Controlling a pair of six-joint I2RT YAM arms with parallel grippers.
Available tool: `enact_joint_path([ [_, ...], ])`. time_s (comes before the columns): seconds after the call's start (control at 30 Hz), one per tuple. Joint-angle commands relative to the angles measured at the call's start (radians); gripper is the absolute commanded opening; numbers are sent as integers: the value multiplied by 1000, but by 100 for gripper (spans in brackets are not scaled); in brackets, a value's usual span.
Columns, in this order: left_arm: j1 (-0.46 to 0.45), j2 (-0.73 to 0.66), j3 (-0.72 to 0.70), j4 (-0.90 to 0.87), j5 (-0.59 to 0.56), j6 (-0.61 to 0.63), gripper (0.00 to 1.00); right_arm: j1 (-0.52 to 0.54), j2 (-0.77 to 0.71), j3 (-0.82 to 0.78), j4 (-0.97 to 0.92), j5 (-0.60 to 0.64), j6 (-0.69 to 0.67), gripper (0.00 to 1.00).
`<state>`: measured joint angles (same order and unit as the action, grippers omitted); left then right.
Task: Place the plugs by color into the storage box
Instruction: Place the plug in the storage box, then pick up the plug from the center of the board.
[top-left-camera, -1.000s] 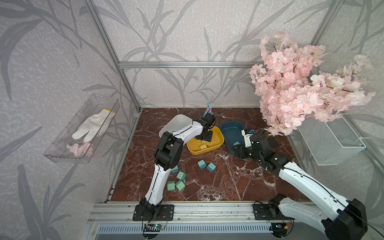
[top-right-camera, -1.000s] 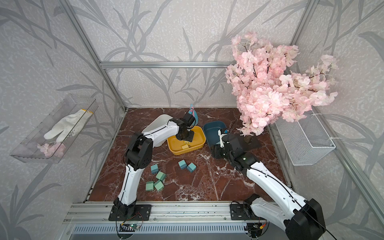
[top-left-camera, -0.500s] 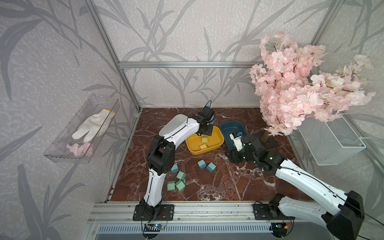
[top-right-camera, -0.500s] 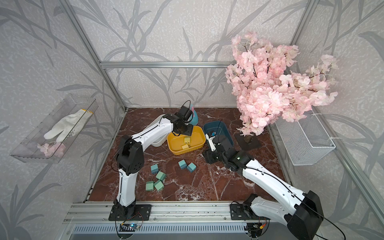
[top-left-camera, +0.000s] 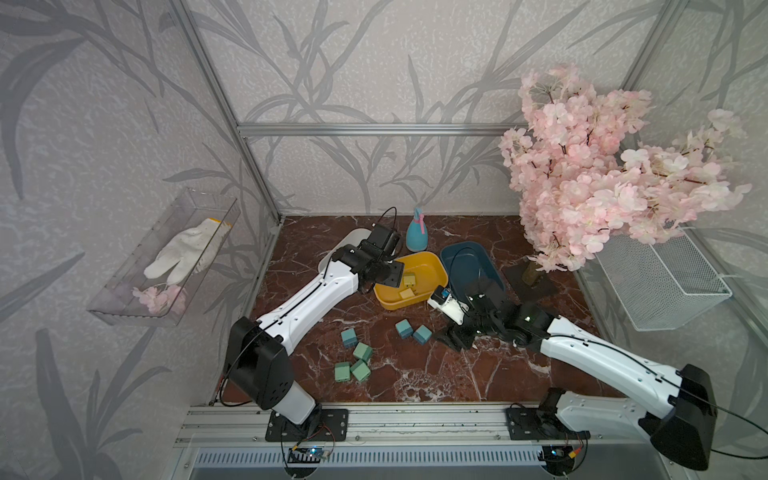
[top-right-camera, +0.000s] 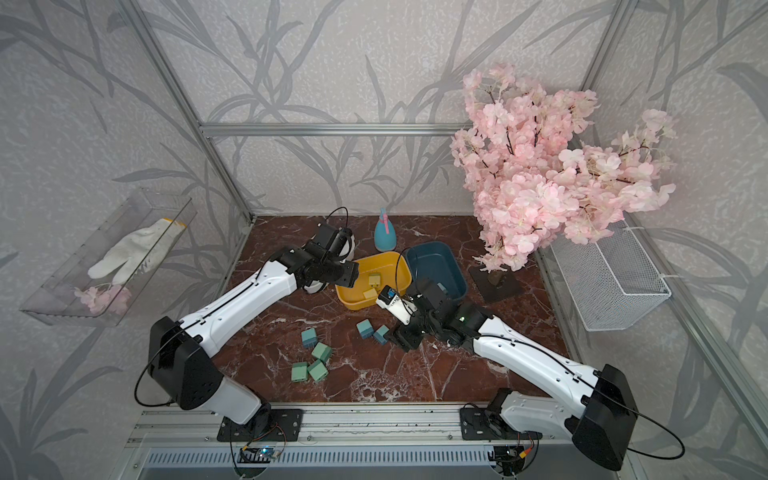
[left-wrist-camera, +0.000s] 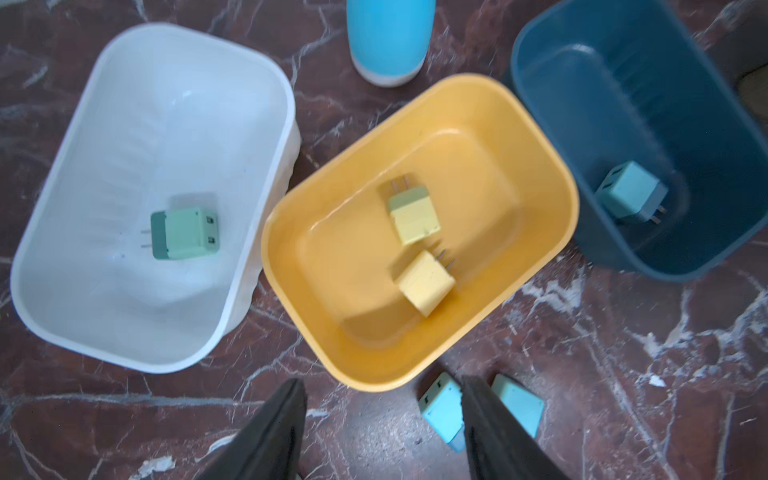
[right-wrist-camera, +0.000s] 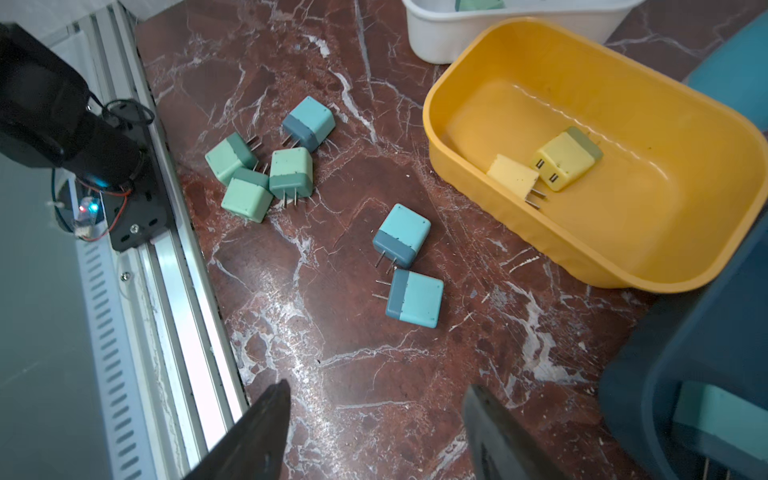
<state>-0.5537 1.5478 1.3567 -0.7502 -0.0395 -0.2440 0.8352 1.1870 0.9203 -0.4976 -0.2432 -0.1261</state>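
Three storage boxes stand side by side: white (left-wrist-camera: 270, 83), yellow (left-wrist-camera: 540, 137) and dark blue (left-wrist-camera: 540, 41). One mint green plug (left-wrist-camera: 185, 232) lies in the white box. Two yellow plugs (left-wrist-camera: 413, 216) (left-wrist-camera: 426, 282) lie in the yellow box, and a teal plug (left-wrist-camera: 631, 193) in the blue one. On the floor lie two teal plugs (right-wrist-camera: 401, 235) (right-wrist-camera: 413, 297). Farther left, three mint green plugs (right-wrist-camera: 247, 195) and a teal plug (right-wrist-camera: 307, 122) form a cluster. My left gripper (left-wrist-camera: 382, 382) hangs open and empty by the yellow box's near rim. My right gripper (right-wrist-camera: 376, 386) is open and empty over bare floor, right of the teal pair.
A light-blue spray bottle (top-left-camera: 417, 230) stands behind the boxes. A pink blossom tree (top-left-camera: 602, 174) on a dark base and a wire basket (top-left-camera: 665, 282) fill the right side. A clear wall shelf (top-left-camera: 166, 257) holds a glove. The aluminium rail (right-wrist-camera: 166, 291) borders the front.
My right arm has swung from the blue box down toward the floor plugs, and its jaws have spread wider. My left gripper has drawn back toward the yellow box's left rim.
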Motion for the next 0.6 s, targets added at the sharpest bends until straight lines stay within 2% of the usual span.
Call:
enact_joint_path([
  [0.0, 18, -86, -65, 22, -5, 38, 63, 5, 32, 20, 19, 1, -150, 73],
  [0.17, 64, -218, -188, 40, -47, 48, 83, 10, 134, 62, -9, -26, -244, 76],
  [0.33, 114, -303, -290, 79, -133, 37, 88, 10, 284, 120, -56, -15, -273, 76],
  [0.57, 162, -301, -288, 110, -72, 21, 88, 12, 462, 195, -77, -1, -285, 75],
])
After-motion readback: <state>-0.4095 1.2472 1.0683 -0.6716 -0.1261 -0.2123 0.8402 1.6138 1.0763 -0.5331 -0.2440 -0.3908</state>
